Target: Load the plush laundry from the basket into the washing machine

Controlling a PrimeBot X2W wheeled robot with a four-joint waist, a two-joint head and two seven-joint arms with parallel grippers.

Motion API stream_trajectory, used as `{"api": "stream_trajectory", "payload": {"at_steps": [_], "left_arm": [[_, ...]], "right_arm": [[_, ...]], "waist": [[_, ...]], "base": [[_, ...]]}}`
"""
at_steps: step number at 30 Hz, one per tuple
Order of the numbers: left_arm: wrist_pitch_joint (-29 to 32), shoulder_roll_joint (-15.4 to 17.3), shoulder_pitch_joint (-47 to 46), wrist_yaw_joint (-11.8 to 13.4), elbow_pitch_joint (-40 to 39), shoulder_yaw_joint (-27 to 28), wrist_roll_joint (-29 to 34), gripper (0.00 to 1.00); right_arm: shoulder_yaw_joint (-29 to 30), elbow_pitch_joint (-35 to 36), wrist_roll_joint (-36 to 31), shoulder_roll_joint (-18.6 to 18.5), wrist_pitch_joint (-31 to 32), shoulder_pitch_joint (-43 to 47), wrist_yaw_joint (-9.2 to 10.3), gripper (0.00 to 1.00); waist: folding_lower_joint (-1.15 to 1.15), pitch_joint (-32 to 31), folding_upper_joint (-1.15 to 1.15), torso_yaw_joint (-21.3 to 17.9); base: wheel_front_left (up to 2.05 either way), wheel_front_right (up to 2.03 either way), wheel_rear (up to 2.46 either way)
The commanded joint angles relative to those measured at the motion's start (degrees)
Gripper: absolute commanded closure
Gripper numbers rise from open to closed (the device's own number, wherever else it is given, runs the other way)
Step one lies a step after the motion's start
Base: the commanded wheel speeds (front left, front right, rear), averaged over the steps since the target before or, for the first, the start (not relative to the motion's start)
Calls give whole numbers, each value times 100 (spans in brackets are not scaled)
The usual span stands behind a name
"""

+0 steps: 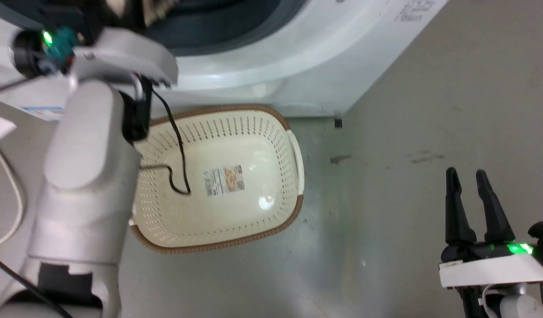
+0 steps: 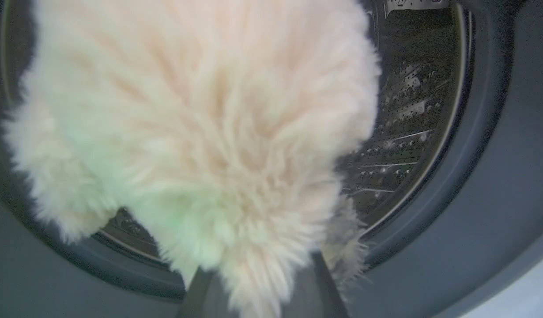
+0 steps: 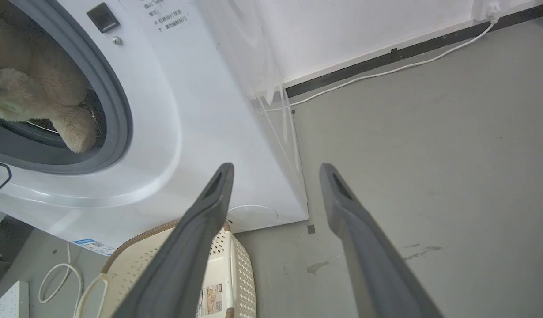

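the left gripper [image 2: 260, 282] is pointing into the mouth of the washing machine [image 1: 271, 75]. its two fingers [image 2: 326, 282] are standing close together and are clamping a tuft of shaggy fur on the plush laundry [image 2: 201, 132]; the fingertips are lying buried in the fur. the plush laundry is hanging in the round opening, in front of the perforated steel drum [image 2: 408, 123] and inside the grey gasket ring [image 2: 488, 176]. in the right wrist view one stubby limb of the toy is drooping over the near lip of the gasket.

the right gripper [image 1: 465, 172] is hovering over the grey floor [image 1: 408, 110], well to the right of the machine, with its fingers apart and gripping nothing.

the basket [image 1: 262, 132] is sitting on the floor just beside the machine's base, on its near side, showing its bare bottom with the label sticker [image 1: 224, 180]. a black cable [image 1: 179, 145] from the left arm [image 1: 86, 176] is dangling across its left half.
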State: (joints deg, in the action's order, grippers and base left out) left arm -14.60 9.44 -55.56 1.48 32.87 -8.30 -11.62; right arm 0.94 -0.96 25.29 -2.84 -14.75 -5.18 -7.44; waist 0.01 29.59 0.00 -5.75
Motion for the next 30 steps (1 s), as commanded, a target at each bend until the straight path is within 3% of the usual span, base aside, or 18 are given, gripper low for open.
{"api": "stream_trajectory", "payload": {"at_steps": [1,17,30], "left_arm": [[-40,57,-277,-16,-19,26,84,100],[-40,471,-2105,4,343,114,407,100],[3,685,-3100,9,916,36,503,100]], "right_arm": [[-6,65,38,-4,-25,-125,-5,0],[-140,376,157,-4,-25,-479,-5,0],[-229,565,197,-4,-25,-496,-5,0]], "waist": [[-1,320,0,-139],[-1,1498,0,-538],[-1,2004,0,-626]], "base": [[0,0,0],[0,0,0],[0,0,0]]}}
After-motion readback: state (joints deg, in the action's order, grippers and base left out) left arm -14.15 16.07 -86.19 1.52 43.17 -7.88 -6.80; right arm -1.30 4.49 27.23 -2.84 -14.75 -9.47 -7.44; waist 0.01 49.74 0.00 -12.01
